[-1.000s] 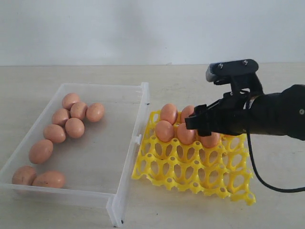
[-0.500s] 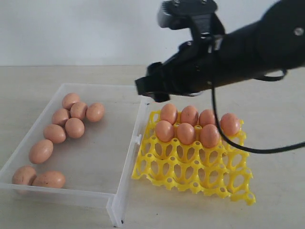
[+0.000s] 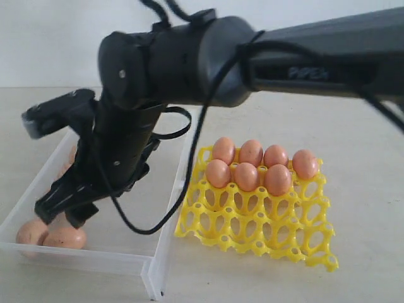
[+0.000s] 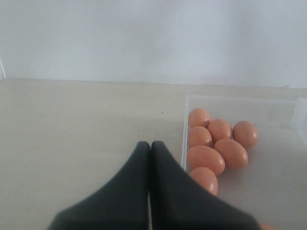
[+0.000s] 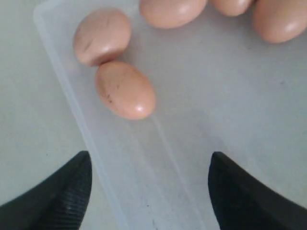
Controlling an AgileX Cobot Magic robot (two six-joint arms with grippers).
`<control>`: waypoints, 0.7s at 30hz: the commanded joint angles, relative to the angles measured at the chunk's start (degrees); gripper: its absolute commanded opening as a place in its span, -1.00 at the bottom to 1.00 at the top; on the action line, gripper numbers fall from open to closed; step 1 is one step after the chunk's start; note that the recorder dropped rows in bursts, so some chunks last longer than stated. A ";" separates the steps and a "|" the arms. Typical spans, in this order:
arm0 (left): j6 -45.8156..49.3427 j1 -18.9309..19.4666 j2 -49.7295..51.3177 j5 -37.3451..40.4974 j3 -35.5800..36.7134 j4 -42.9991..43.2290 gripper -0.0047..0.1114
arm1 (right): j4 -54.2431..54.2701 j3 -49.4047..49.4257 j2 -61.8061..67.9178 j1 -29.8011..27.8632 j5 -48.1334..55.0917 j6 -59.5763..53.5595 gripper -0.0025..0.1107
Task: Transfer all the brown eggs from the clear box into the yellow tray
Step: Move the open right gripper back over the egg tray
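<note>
Your right gripper (image 5: 148, 162) has its jaws spread wide, and nothing sits between them: only the floor of the clear box (image 5: 67, 81) shows in the gap. Just beyond the jaws, two brown eggs (image 5: 125, 89) lie touching each other, close against the box's wall. More eggs lie farther in.

In the exterior view, that gripper (image 3: 63, 213) hangs low over the near left corner of the clear box (image 3: 165, 246), right above those two eggs (image 3: 65, 237). It does not touch them. The arm behind it stretches across from the right side and hides most of the eggs deeper in the box.

Your left gripper (image 4: 149, 146) has its jaws pressed together and empty. It is over the bare desk (image 4: 72, 120), just outside one wall of the box (image 4: 268, 182). Inside that wall, seven eggs (image 4: 205, 159) lie bunched together, touching one another.

The yellow tray (image 3: 252, 221) stands on the desk (image 3: 366, 208) just beside the box, on its right in the exterior view. It holds seven eggs (image 3: 246, 176): four fill the far row, and three sit in the next row, starting from the box side. The other cups are bare.
</note>
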 commanded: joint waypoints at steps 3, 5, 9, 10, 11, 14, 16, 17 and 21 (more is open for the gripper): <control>0.03 0.05 0.17 -0.01 -0.24 -0.31 -0.99 | -1.52 -8.55 4.59 1.72 6.72 -2.32 0.20; 0.03 0.05 0.17 -0.01 -0.24 -0.31 -0.99 | -2.51 -9.49 4.59 1.72 5.40 -2.19 0.20; 0.03 0.05 0.17 -0.01 -0.24 -0.31 -0.99 | -4.86 -10.93 4.59 1.72 1.54 -0.04 0.20; 0.03 0.05 0.17 -0.01 -0.24 -0.31 -0.99 | -5.63 -11.26 4.59 1.61 -0.35 1.60 0.20; 0.03 0.05 0.17 -0.01 -0.24 -0.31 -0.99 | -6.34 -11.26 4.59 1.61 -2.91 3.64 0.20; 0.03 0.05 0.17 -0.01 -0.24 -0.31 -0.99 | -9.69 -11.26 4.88 1.48 -8.51 10.47 0.20; 0.03 0.05 0.17 -0.01 -0.24 -0.31 -0.99 | -11.52 -11.26 5.45 1.05 -10.35 13.93 0.20; 0.03 0.05 0.17 -0.01 -0.24 -0.31 -0.99 | -11.93 -11.26 6.02 0.74 -10.79 15.13 0.20; 0.03 0.05 0.17 -0.01 -0.24 -0.31 -0.99 | -12.19 -11.26 7.81 0.34 -11.19 15.88 0.19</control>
